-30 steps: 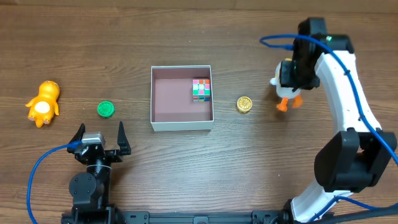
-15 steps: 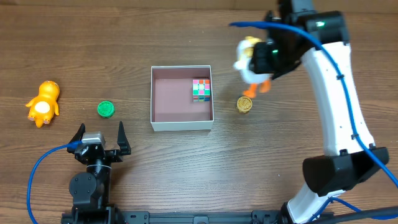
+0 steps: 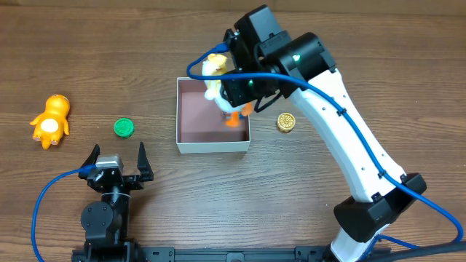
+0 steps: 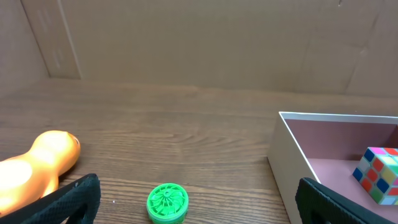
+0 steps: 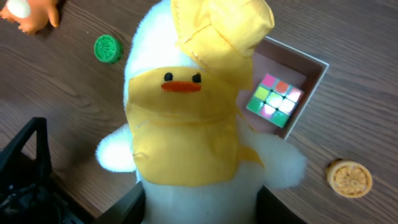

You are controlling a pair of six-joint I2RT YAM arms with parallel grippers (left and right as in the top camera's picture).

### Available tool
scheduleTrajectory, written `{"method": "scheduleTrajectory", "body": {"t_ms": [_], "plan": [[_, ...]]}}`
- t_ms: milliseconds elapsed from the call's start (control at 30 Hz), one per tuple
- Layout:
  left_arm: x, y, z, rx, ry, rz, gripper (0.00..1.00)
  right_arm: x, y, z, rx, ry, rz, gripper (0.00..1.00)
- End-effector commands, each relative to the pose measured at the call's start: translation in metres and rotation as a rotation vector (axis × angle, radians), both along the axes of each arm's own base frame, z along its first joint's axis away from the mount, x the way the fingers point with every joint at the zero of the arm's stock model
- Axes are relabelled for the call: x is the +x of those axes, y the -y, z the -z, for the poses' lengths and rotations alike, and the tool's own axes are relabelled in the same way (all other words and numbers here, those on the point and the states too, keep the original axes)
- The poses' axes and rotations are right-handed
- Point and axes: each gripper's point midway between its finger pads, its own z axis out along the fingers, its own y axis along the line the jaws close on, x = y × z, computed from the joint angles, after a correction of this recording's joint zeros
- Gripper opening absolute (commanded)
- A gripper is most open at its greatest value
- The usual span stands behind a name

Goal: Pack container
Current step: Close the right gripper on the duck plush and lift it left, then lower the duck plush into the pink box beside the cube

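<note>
- While nothing sits between them, the left gripper's [image 3: 116, 149] jaws stand spread wide, near the green cap [image 3: 124, 128] and left of the container [image 3: 211, 148].
- Lying in the middle, the container looks light and thin-walled. It would probably slide or buckle if bumped, so a pinch on one wall's rim suits it best.
- Over its right half, the right gripper [image 5: 205, 202] clasps a plush duck [image 5: 186, 124], soft and squashy, above the cube [image 5: 274, 99].

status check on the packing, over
Left gripper open, idle. Right gripper shut on plush duck, over container. Cube inside; rest of floor bare.
</note>
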Motion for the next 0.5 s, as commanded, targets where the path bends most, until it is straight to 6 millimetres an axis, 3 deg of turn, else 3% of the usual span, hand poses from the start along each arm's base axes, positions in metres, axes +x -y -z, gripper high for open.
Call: {"method": "scheduleTrajectory", "body": {"t_ms": [0,233,467], "plan": [[0.000,-0.002,-0.001,0.023,0.005,-0.009,1.00,-0.005,-0.004,0.011,-0.017,-0.020,0.021,0.43],[0.000,-0.002,-0.001,0.023,0.005,-0.009,1.00,-0.013,-0.019,0.030,-0.025,-0.031,-0.019,0.45],[0.000,-0.002,-0.001,0.023,0.005,-0.009,1.00,-0.016,-0.021,0.042,-0.036,-0.046,-0.026,0.45]]}}
